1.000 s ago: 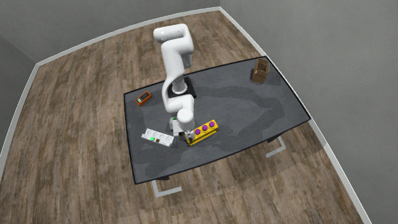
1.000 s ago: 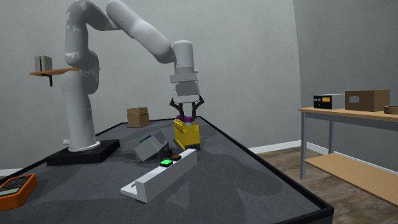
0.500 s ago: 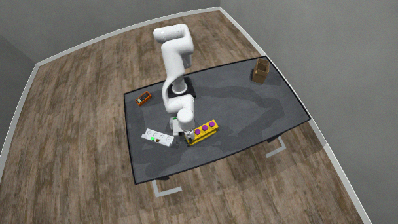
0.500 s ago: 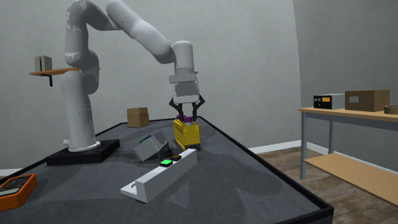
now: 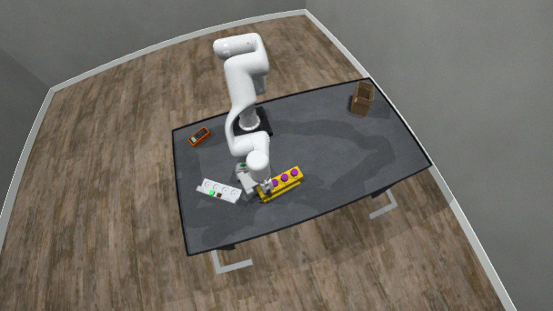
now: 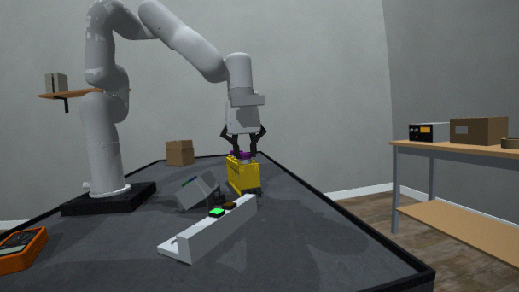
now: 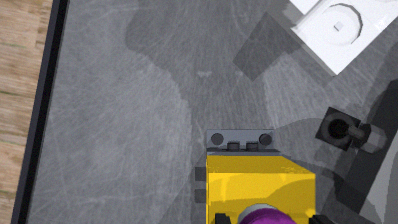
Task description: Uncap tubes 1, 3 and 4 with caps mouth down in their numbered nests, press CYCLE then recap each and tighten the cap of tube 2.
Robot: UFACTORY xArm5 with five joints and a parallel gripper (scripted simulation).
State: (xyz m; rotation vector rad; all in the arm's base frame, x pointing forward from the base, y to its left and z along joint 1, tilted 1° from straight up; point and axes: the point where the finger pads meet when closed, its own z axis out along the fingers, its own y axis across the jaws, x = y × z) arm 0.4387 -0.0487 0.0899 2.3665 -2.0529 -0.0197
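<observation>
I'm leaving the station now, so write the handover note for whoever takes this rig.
Gripper: partly open, fingers either side of a purple cap, not clamped.
Things: that cap sits on the end tube of the yellow decapping station, the end nearest the cap tray. The other three caps are on their tubes.
Done: green lamp is lit and the nests look empty.
Left: cap tightness can't be judged, so check it. Then lift away and press READY on the key housing.
</observation>
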